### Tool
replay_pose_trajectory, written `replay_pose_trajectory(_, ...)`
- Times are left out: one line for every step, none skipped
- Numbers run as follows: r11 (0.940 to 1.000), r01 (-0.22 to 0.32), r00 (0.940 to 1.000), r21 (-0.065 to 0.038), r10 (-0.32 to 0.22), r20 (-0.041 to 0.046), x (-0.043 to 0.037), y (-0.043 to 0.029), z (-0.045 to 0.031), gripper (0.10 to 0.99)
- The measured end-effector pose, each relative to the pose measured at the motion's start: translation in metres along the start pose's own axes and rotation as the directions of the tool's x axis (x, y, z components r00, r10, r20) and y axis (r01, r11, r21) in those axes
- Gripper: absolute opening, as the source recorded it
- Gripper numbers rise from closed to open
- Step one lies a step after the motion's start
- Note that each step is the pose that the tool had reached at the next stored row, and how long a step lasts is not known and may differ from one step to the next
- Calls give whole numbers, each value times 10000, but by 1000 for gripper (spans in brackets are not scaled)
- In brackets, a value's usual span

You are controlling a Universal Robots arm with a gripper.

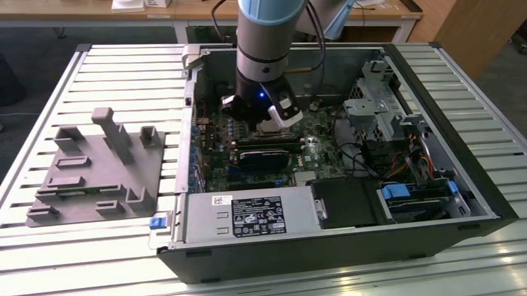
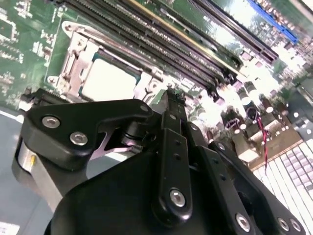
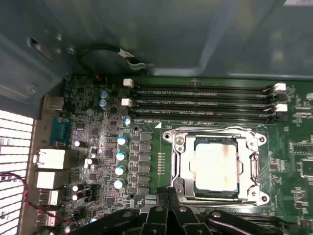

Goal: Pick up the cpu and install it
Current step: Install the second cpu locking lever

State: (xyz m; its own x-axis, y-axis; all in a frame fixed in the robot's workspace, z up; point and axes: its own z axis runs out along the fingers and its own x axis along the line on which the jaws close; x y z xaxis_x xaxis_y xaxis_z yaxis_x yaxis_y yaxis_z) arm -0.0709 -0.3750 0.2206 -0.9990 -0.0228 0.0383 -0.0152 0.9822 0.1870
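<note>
**CPU seated in socket, gripper above it**

cpu lies flat inside the socket frame on the motherboard, silver top up, pale and glare-washed; in the second wrist view the same cpu sits within the metal frame, nothing touching its top; the frame surrounds it on all sides.

gripper is down inside the open computer case, directly over the socket area, near the board; its black linkage shows in both wrist views, fingers drawn together with no visible gap, nothing between them; so: closed and empty, apart from the cpu, just beside the socket's edge.

memory slots run parallel just beyond the socket; a row of capacitors stands beside it.

in the exterior view the grey plastic tray with upright blocks rests on the slatted table, at the exterior view's left of the case, well apart from the arm; power supply at the case's near edge.
</note>
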Motion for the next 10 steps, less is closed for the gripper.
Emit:
replay_pose_trajectory(10000,1,10000,-15,-1,1,1,4,-22,106)
replay_pose_trajectory(10000,1,10000,-34,-1,1,2,9,-45,106)
replay_pose_trajectory(10000,2,10000,-48,-2,1,3,12,-66,106)
replay_pose_trajectory(10000,2,10000,-53,-2,2,3,15,-80,106)
replay_pose_trajectory(10000,2,10000,-57,-2,2,4,18,-94,106)
replay_pose_trajectory(10000,2,10000,-62,-2,2,4,21,-109,106)
replay_pose_trajectory(10000,3,10000,-67,-3,2,5,24,-126,106)
replay_pose_trajectory(10000,3,10000,-73,-3,2,5,27,-142,106)
replay_pose_trajectory(10000,3,10000,-80,-3,2,6,29,-153,106)
replay_pose_trajectory(10000,3,10000,-82,-3,2,6,31,-161,106)
